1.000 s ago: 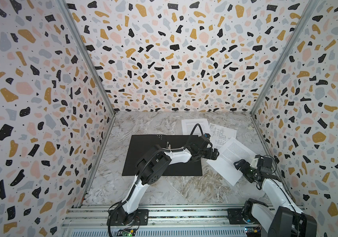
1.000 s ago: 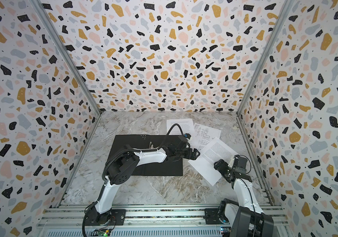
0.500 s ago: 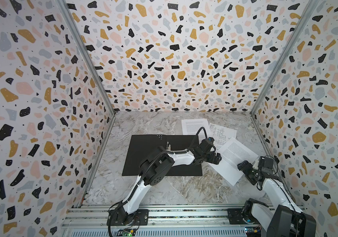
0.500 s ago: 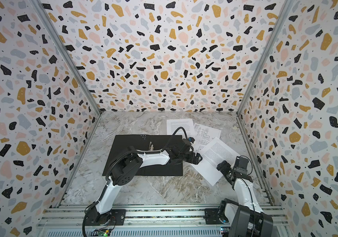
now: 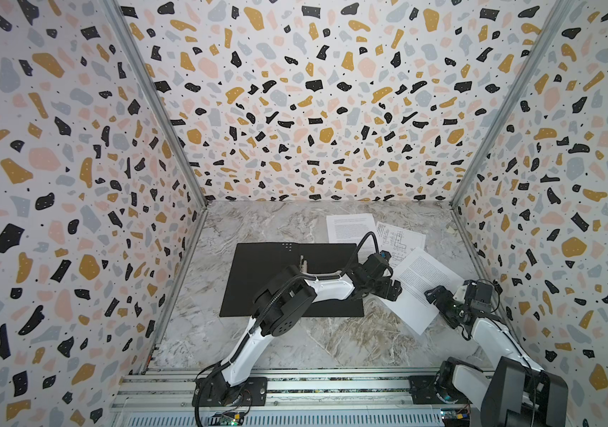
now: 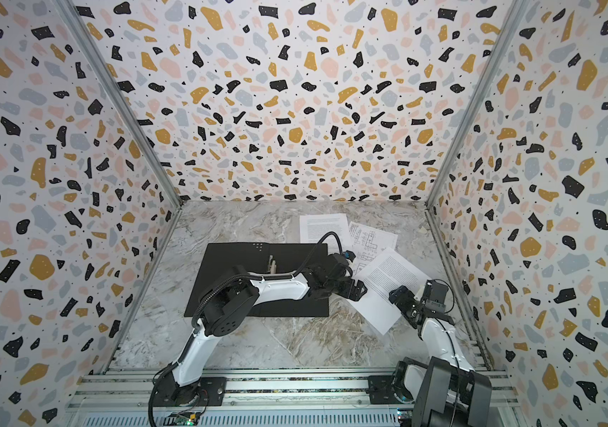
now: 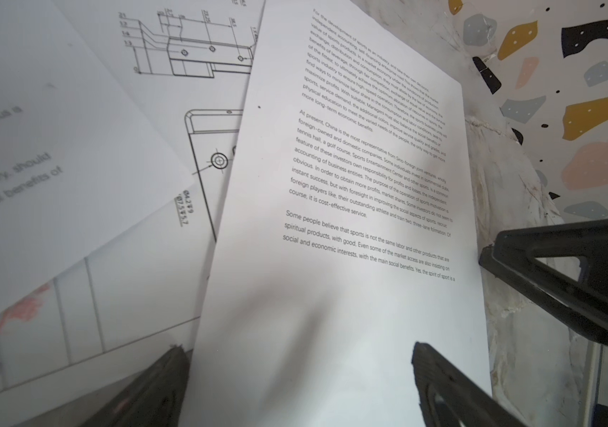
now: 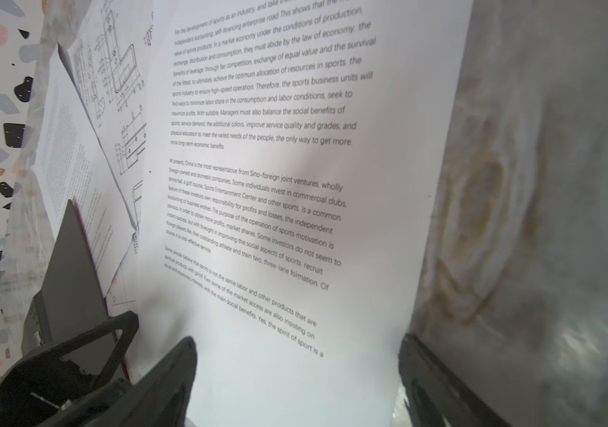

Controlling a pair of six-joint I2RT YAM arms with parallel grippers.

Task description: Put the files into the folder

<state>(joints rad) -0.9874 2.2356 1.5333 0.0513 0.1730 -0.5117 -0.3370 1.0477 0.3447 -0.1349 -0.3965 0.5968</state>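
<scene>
— Where did the files [image 5: 402, 240] lie?
— Overlapped, just right of the open folder [image 5: 269, 273]; only the top views showed it whole.
— The grippers?
— In the wrist views, left gripper [image 7: 298, 355] and right gripper [image 8: 296, 344] stood spread apart over the top sheet [image 7: 350, 295], clamping nothing.

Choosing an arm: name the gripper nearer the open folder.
Left. The left gripper hovers beside the folder; the right gripper is across the nearest text sheet from it.

Left arm [image 5: 328, 288] hides folder [image 5: 258, 266] middle; far text sheet [image 7: 36, 148] blurred, perhaps unreadable.
</scene>
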